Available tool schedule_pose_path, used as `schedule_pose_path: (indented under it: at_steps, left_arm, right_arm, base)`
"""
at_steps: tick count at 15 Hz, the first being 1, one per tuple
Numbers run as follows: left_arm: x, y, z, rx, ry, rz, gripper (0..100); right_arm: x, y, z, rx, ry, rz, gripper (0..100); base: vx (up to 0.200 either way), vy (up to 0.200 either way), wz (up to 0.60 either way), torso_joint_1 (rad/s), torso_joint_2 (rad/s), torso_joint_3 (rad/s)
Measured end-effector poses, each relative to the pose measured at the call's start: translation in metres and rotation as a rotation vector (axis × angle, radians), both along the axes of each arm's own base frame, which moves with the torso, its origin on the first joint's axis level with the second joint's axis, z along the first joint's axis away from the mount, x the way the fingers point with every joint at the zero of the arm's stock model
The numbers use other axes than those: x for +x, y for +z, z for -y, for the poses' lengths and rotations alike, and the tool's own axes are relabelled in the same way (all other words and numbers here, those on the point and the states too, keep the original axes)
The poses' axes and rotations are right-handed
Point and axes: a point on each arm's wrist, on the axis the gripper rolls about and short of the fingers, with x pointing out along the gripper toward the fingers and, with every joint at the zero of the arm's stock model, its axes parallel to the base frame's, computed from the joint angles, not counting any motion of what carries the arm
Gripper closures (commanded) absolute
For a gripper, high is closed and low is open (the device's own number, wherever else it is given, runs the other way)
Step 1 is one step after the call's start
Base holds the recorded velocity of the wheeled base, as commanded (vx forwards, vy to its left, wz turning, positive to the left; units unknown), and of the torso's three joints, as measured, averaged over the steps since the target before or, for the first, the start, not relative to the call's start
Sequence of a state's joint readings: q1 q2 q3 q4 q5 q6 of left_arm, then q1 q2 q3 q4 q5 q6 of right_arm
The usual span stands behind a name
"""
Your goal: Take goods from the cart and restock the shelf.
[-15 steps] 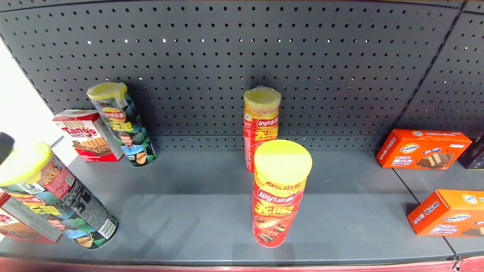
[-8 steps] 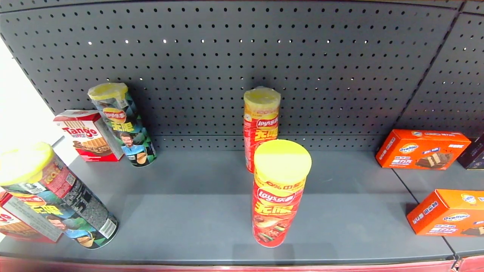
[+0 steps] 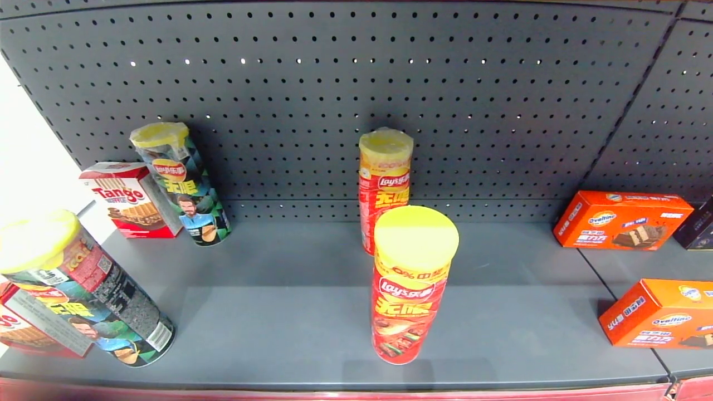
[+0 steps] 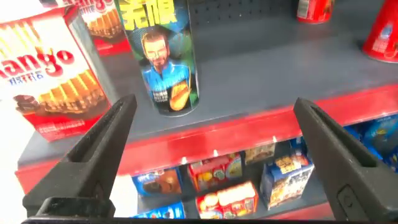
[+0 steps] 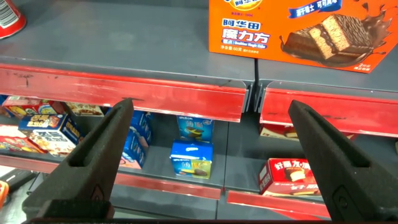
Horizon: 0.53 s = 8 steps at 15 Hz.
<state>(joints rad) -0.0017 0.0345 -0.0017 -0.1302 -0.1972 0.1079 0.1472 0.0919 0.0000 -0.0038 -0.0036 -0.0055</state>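
On the grey shelf (image 3: 289,312), two red chip cans stand upright, one near the front (image 3: 411,289) and one behind it (image 3: 384,186). A green-and-black chip can (image 3: 83,295) stands at the front left and another (image 3: 181,186) at the back left. My left gripper (image 4: 214,104) is open and holds nothing; it hangs in front of the shelf's red edge, facing the green-and-black can (image 4: 160,56) and a wafer box (image 4: 50,74). My right gripper (image 5: 210,104) is open with nothing in it, before the red edge (image 5: 124,84) below an orange box (image 5: 298,28).
A red-and-white wafer box (image 3: 128,200) stands at the back left and another (image 3: 33,334) at the front left corner. Two orange boxes (image 3: 621,220) (image 3: 660,314) lie on the right. A perforated back panel (image 3: 356,83) closes the shelf. Lower shelves hold small packets (image 5: 193,155).
A dark gripper part seen at the head view's left edge beside the near green-and-black can one second ago has left the picture. The goods on the shelf have not moved.
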Motion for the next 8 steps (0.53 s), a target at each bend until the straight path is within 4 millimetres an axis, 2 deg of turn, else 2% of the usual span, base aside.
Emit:
schedule_pose_path:
  at_steps: [3, 8]
  left_arm:
    - [-0.002, -0.011, 0.000, 0.003, 0.004, -0.071, 0]
    - [-0.002, -0.015, -0.001, 0.029, 0.035, -0.089, 0]
  right_arm:
    - [0.000, 0.000, 0.000, 0.000, -0.001, 0.000, 0]
    - [0.000, 0.000, 0.000, 0.000, -0.001, 0.000, 0]
  base:
    - [0.000, 0.000, 0.00, 0.000, 0.00, 0.000]
    - [0.000, 0.000, 0.00, 0.000, 0.00, 0.000]
